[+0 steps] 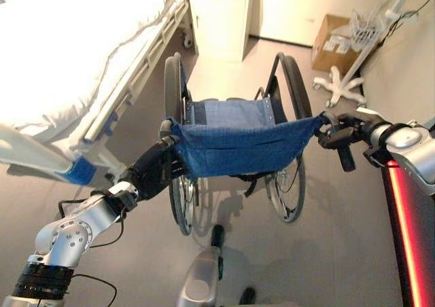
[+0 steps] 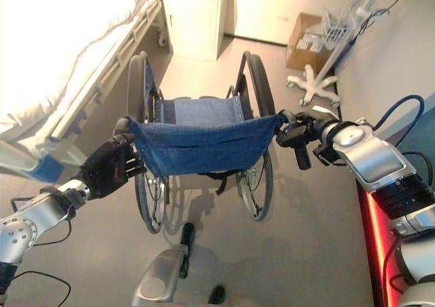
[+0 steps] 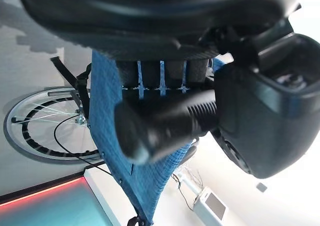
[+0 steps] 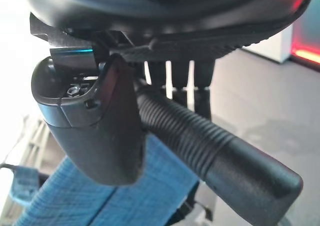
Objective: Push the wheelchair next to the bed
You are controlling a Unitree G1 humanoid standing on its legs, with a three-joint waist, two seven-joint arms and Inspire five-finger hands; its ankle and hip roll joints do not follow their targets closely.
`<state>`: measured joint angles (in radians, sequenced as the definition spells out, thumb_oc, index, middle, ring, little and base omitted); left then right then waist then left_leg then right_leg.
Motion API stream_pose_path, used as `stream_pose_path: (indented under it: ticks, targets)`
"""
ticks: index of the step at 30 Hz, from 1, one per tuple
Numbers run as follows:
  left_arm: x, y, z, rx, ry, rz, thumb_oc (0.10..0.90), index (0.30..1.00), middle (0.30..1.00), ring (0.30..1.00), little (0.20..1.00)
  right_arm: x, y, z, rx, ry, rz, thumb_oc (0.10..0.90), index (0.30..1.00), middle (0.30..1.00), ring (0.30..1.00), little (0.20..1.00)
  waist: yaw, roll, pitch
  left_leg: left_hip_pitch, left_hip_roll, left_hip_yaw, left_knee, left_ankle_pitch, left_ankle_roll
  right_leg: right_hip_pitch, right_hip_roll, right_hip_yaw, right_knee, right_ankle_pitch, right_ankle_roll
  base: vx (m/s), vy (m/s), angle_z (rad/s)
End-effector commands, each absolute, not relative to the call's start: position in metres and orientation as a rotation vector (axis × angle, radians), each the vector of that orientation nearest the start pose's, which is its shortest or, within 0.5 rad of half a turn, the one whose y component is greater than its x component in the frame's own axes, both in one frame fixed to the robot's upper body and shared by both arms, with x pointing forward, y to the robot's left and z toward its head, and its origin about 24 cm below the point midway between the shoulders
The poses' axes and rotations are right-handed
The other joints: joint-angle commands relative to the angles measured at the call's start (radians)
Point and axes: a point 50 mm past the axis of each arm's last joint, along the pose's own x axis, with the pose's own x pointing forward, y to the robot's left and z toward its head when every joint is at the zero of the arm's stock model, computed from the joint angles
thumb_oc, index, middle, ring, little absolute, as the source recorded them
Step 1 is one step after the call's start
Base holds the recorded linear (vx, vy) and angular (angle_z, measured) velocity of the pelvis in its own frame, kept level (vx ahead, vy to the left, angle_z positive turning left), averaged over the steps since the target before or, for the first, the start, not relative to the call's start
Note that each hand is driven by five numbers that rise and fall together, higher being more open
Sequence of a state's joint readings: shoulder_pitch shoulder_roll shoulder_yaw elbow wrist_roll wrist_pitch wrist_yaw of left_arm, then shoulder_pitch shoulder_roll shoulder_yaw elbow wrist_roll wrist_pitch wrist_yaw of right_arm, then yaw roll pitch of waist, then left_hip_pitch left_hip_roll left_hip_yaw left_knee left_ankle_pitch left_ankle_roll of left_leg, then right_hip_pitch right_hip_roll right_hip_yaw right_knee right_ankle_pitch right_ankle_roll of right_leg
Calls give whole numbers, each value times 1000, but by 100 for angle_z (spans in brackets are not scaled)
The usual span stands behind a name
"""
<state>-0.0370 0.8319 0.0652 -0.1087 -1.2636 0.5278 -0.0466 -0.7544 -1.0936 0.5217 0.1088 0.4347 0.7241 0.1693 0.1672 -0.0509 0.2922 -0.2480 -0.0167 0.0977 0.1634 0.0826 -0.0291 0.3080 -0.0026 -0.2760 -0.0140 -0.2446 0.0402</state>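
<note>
**Both hands on the push grips, wheelchair alongside the bed**

The wheelchair (image 1: 234, 140) stands on the grey floor (image 1: 326, 246), its blue back sling stretched wide, just beside the bed (image 1: 75, 56) on the left. The left hand (image 1: 155, 171) wraps around the left push grip (image 3: 165, 126), fingers curled behind it. The right hand (image 2: 304, 136) clamps the ribbed right push grip (image 4: 210, 151), thumb over the top. Past the chair: a white cabinet (image 1: 219, 18), a cardboard box (image 1: 333, 42) and a white wheeled stand (image 1: 343, 83).
</note>
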Motion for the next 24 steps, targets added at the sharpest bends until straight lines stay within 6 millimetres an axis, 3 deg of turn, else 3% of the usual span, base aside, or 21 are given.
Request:
stream_pose_path:
  ticks: [1,2,5,8,10,11,13,16,17,20,21,22,24]
  targets:
    - [268,297,193,-340,-38,-123,400,300,300,300,300,334,-185,228,-788,49,466,400,300,300,300,300,74,15,-184,45,-42,27,-117,47,-20,-60,63,17,151,63,30,355,113,-19]
    - [269,299,194,-339,-34,-122,400,300,300,300,300,334,-185,227,-786,50,469,400,300,300,300,300,75,12,-187,46,-47,28,-106,35,-11,-60,58,17,172,68,36,423,150,-20]
    - [277,304,199,-329,-13,-133,400,300,300,300,300,335,-187,223,-764,58,464,400,300,300,300,300,70,-11,-199,67,-86,48,-67,-20,36,-74,38,27,314,160,98,365,160,-2]
    - [283,307,206,-314,-8,-136,400,300,300,300,300,332,-191,220,-746,45,466,400,300,300,300,300,52,-16,-207,107,-110,35,-67,-44,65,-150,60,88,534,346,184,330,146,51]
    - [285,307,209,-311,-11,-134,400,300,300,300,300,330,-190,221,-741,37,474,400,300,300,300,300,43,-14,-208,122,-119,13,-65,-55,75,-190,80,118,621,405,204,274,73,34]
    - [286,308,212,-316,-14,-134,400,300,300,300,300,329,-190,220,-738,33,479,400,300,300,300,300,32,-9,-207,132,-123,-3,-55,-67,79,-227,82,140,656,404,201,278,68,23]
    - [287,309,213,-319,-15,-138,400,300,300,300,300,328,-192,221,-741,33,482,400,300,300,300,300,17,-3,-203,134,-131,-24,-34,-82,82,-246,68,154,623,361,181,276,66,5]
    - [290,307,216,-326,-19,-154,400,300,300,300,300,326,-195,223,-753,39,464,400,300,300,300,300,-8,13,-190,134,-137,-53,17,-96,66,-256,35,135,465,240,115,251,27,2]
    - [293,305,216,-333,-32,-162,400,300,300,300,300,327,-199,228,-757,34,450,400,300,300,300,300,-22,26,-171,144,-128,-75,60,-101,44,-279,-11,115,295,189,72,270,-22,12]
    - [297,299,215,-345,-44,-166,400,300,300,300,300,329,-203,234,-763,29,439,400,300,300,300,300,-43,37,-150,182,-121,-108,72,-126,30,-296,-43,116,185,208,70,246,-42,65]
    - [298,294,216,-352,-57,-168,400,300,300,300,300,329,-203,239,-768,25,431,400,300,300,300,300,-62,37,-140,236,-115,-125,51,-182,31,-369,-94,134,125,284,104,229,-66,82]
    - [299,293,217,-354,-58,-167,400,300,300,300,300,328,-202,240,-768,25,431,400,300,300,300,300,-65,38,-138,244,-114,-127,48,-190,32,-375,-98,135,118,294,109,337,-116,55]
    - [300,288,220,-350,-67,-166,400,300,300,300,300,326,-197,248,-767,19,429,400,300,300,300,300,-83,25,-127,312,-99,-122,50,-268,35,-456,-138,141,87,373,146,376,-149,24]
